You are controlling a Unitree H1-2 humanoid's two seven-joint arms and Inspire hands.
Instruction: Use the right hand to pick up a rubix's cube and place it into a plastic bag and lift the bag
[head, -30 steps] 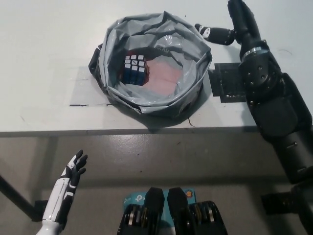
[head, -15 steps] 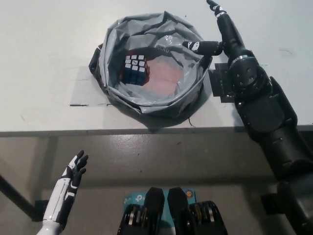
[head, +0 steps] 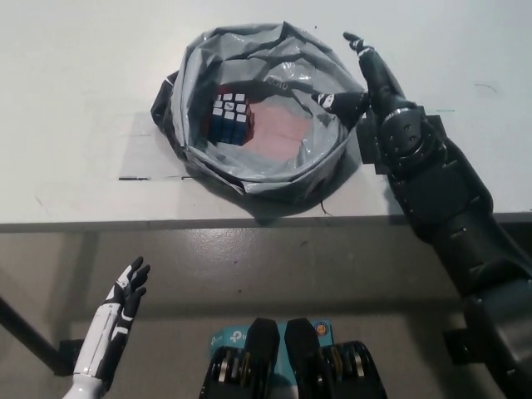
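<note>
The cube (head: 229, 117) sits inside the grey bag (head: 249, 170) on the table (head: 75, 91). The black right hand (head: 366, 75) reaches down at the bag's right rim. The white left hand (head: 116, 320) rests released, near left.

I see the crinkled grey plastic bag (head: 264, 108) as thin film, glossy where its rolled rim catches light, with a smoother pinkish patch inside. The black-edged cube with white stickers (head: 229, 117) looks like hard plastic, faintly shiny. My black right hand (head: 371, 76) has a matt, hard-shelled finish; my white left hand (head: 116, 320) looks smooth and plastic. The pale table top (head: 75, 100) reads flat and matt.
</note>
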